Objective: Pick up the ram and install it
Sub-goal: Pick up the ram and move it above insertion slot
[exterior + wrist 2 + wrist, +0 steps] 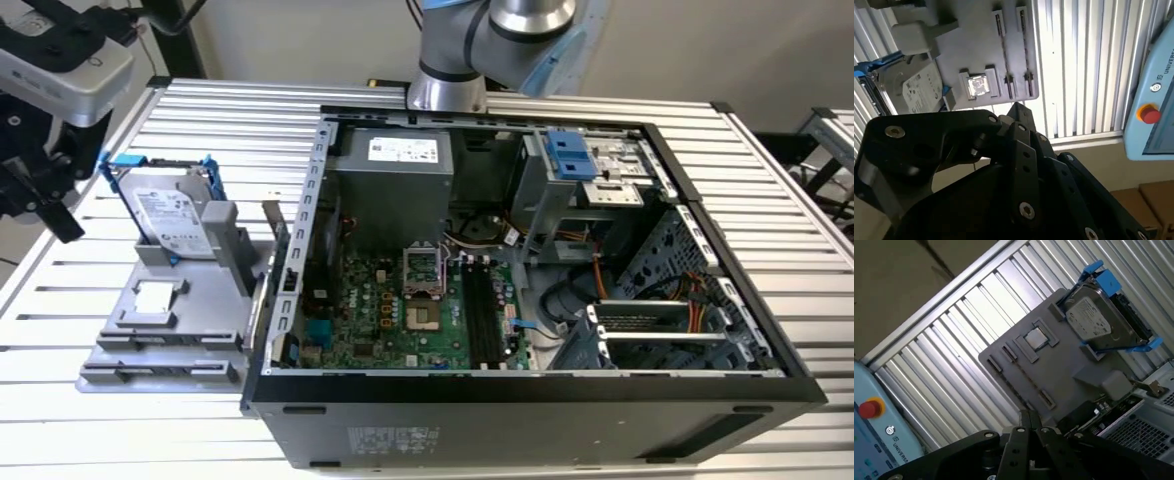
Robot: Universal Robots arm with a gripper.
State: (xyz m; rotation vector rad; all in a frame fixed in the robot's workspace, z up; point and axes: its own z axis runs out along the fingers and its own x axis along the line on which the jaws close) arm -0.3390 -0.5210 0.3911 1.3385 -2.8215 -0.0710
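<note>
My gripper (64, 226) hangs at the exterior view's left, high over the slatted table's edge and short of the grey holder (200, 320). In both wrist views its black fingertips (1016, 106) (1027, 414) meet in a point with nothing visible between them. They point toward the holder's two long narrow slots (1004, 55) (1021, 377). A thin dark line runs along each slot, and I cannot tell whether either is the ram. The green motherboard (367, 320) lies in the open computer case, its long black slots (478, 310) to the exterior view's right of the processor socket.
A silver-labelled hard drive (171, 220) in a blue-handled frame stands at the holder's back. A small square chip (155, 296) lies in its middle. The black case wall (534, 400) rises right beside the holder. A pendant with a red button (1149, 114) lies past the table edge.
</note>
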